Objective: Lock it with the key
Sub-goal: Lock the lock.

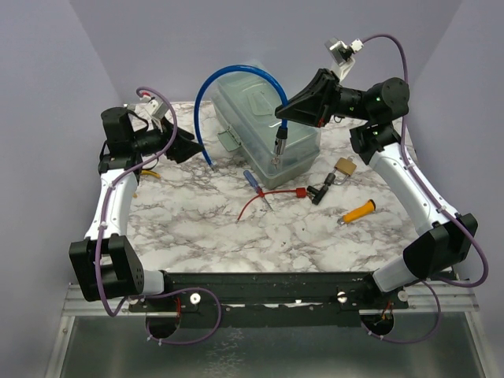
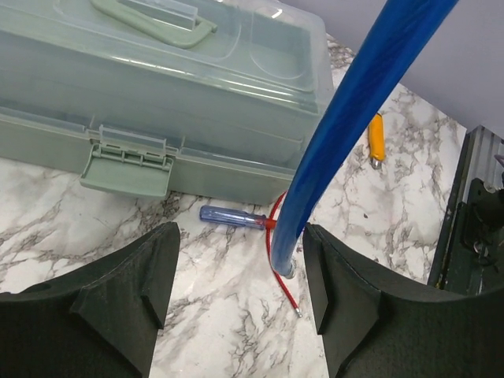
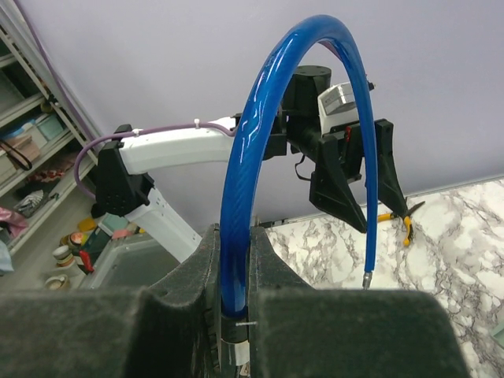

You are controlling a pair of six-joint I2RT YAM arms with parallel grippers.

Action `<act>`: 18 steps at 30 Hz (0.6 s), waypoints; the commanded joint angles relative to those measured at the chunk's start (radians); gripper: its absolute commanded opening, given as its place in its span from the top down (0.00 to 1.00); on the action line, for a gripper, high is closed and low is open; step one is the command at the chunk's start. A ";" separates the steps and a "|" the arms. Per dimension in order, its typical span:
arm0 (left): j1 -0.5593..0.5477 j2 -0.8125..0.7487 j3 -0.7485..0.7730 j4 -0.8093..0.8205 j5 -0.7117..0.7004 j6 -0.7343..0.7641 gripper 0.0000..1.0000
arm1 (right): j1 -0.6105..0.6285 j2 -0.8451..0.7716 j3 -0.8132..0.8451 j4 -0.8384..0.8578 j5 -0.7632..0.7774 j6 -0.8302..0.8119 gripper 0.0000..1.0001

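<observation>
The small brass padlock [image 1: 344,167] lies on the marble table right of the clear box [image 1: 264,126]. A small black piece [image 1: 320,191] lies just left of it. My right gripper [image 1: 282,110] is above the box, shut on one end of a blue hose [image 1: 236,72]; the right wrist view shows its jaws [image 3: 234,244] clamped on the hose [image 3: 244,157]. My left gripper [image 1: 193,150] is open at the far left. The hose's other end [image 2: 293,252] hangs between its fingers [image 2: 240,268], near the right finger [image 2: 331,268]. The padlock is out of both wrist views.
A blue-handled screwdriver [image 1: 252,179] and a red wire [image 1: 252,206] lie in front of the box. An orange-yellow tool handle [image 1: 360,211] lies front right. The box latch [image 2: 126,169] faces my left gripper. Yellow-handled pliers [image 3: 402,220] lie far left.
</observation>
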 commanded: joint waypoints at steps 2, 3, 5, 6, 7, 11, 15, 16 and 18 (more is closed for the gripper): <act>-0.006 -0.029 -0.029 0.014 0.014 0.011 0.28 | 0.001 -0.003 0.032 0.060 0.001 0.008 1.00; -0.006 -0.031 -0.031 0.011 0.018 0.009 0.28 | 0.001 -0.004 0.028 0.061 0.001 0.007 1.00; -0.006 -0.036 -0.036 -0.001 0.024 0.008 0.29 | 0.002 -0.005 0.023 0.061 0.003 0.006 1.00; -0.006 -0.039 -0.039 -0.005 0.023 0.007 0.31 | 0.001 -0.006 0.023 0.061 0.003 0.006 1.00; -0.006 -0.039 -0.040 -0.007 0.020 0.004 0.37 | 0.002 -0.006 0.022 0.062 0.003 0.006 1.00; -0.006 -0.038 -0.027 -0.008 0.029 -0.035 0.67 | 0.001 -0.007 0.017 0.058 0.005 0.003 1.00; -0.048 -0.055 0.025 -0.008 -0.010 -0.140 1.00 | 0.001 -0.019 -0.011 0.018 0.029 -0.050 1.00; -0.070 -0.065 0.044 -0.004 -0.033 -0.172 1.00 | 0.000 -0.020 -0.019 0.012 0.036 -0.071 1.00; -0.123 -0.078 0.078 0.051 -0.084 -0.283 1.00 | -0.006 -0.019 -0.030 0.010 0.066 -0.102 1.00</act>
